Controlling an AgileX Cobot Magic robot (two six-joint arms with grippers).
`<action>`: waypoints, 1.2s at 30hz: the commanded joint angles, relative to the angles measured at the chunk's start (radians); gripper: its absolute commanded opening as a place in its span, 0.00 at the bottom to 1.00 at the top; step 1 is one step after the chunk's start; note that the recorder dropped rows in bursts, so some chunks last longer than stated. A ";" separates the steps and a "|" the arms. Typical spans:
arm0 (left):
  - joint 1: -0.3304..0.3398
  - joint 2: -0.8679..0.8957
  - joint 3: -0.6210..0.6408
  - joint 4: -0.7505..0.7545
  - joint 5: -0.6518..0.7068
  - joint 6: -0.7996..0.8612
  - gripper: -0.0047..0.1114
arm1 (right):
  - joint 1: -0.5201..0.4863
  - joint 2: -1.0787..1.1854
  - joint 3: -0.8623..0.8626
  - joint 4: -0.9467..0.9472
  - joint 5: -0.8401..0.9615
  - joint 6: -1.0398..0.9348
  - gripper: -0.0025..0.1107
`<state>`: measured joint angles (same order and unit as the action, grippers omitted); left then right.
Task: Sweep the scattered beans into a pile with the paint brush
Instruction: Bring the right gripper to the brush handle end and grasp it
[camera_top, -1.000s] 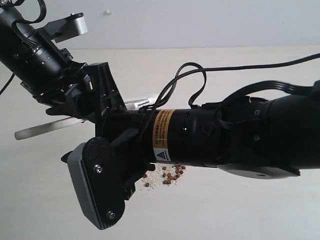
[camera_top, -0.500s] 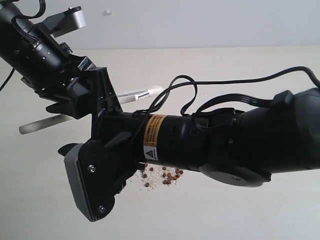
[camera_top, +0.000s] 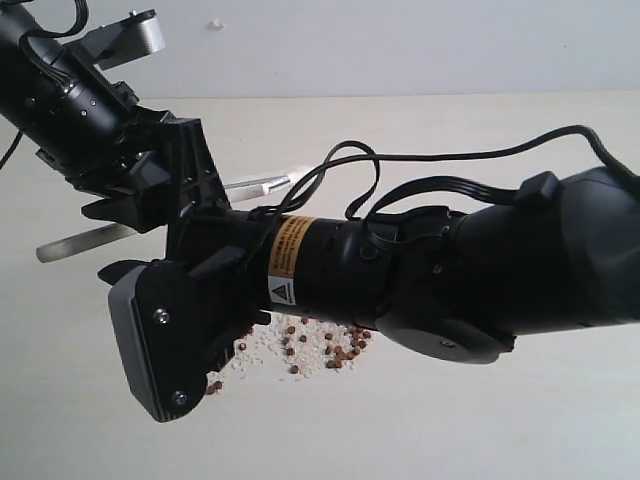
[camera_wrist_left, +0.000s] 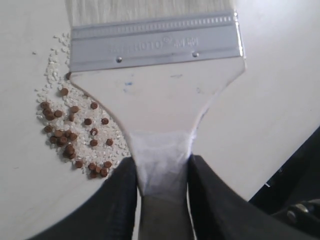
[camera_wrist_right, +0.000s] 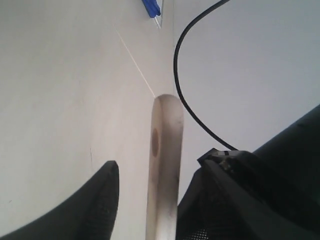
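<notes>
My left gripper (camera_wrist_left: 161, 161) is shut on the white-wrapped neck of the paint brush (camera_wrist_left: 160, 95), below its silver ferrule (camera_wrist_left: 155, 42) and off-white bristles. The beans (camera_wrist_left: 70, 132) lie in a loose heap with white crumbs right beside the brush's shoulder. In the exterior view the beans (camera_top: 335, 350) show under the right arm (camera_top: 400, 270), which crosses the table and hides much of the brush. My right gripper (camera_wrist_right: 161, 165) is open around the pale handle end (camera_wrist_right: 162, 200) with its hole; one finger stands apart from the wood.
The pale table (camera_top: 500, 420) runs back to a white wall. Black cables (camera_top: 340, 170) loop above the right arm, and one cable (camera_wrist_right: 190, 100) crosses the right wrist view. A blue object (camera_wrist_right: 151, 7) lies far off on the table. The left arm (camera_top: 70, 100) fills the upper left.
The right arm has slid slightly left and up across the exterior view. The left arm with the brush has barely moved. More crumbs and beans show at the heap's left side.
</notes>
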<state>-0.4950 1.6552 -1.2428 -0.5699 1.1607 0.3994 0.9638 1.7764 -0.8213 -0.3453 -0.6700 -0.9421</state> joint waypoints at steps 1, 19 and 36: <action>-0.015 -0.005 -0.002 -0.044 0.060 0.007 0.04 | 0.002 0.005 -0.019 0.070 -0.003 -0.026 0.44; -0.015 -0.005 0.039 -0.002 0.060 0.014 0.04 | 0.072 0.003 -0.019 0.259 0.055 -0.400 0.44; -0.015 -0.060 0.064 -0.073 0.060 0.082 0.04 | 0.072 0.003 -0.019 0.269 0.025 -0.412 0.20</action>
<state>-0.4986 1.6093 -1.1884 -0.6466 1.1670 0.4612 1.0451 1.7819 -0.8295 -0.1307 -0.6246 -1.3753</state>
